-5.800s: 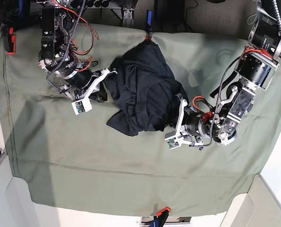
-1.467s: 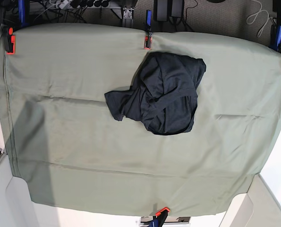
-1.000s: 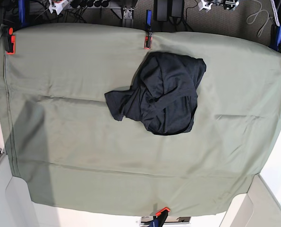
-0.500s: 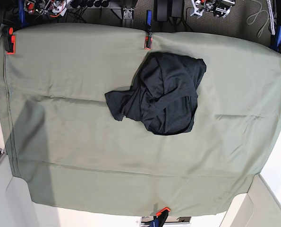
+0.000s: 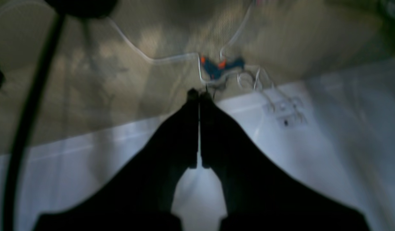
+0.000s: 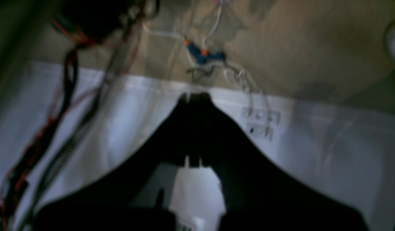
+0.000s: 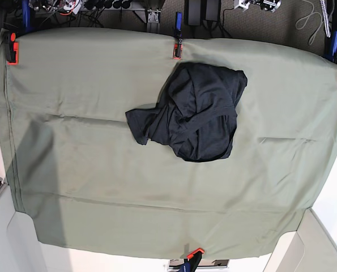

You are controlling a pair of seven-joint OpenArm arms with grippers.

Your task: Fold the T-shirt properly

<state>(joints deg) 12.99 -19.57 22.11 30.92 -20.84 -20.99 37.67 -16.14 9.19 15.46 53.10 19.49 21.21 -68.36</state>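
Now, in the left wrist view my left gripper (image 5: 199,96) has its jaws pressed together with nothing between them, pointing off past the table at a blurred floor and a white wall base; no cloth is in sight.

In the right wrist view my right gripper (image 6: 195,96) is likewise closed and empty, facing the same blurred floor and wall with loose cables beside it.

In the base view both my arms, which a few seconds ago were working at the garment, are gone from the table, only bits of them showing at the far edge. The T-shirt (image 7: 193,116) lies alone as a crumpled dark heap on the green table cloth (image 7: 72,113), toward the far middle, unmoved over the last second. I judge the fold far from done: it needs spreading flat first.
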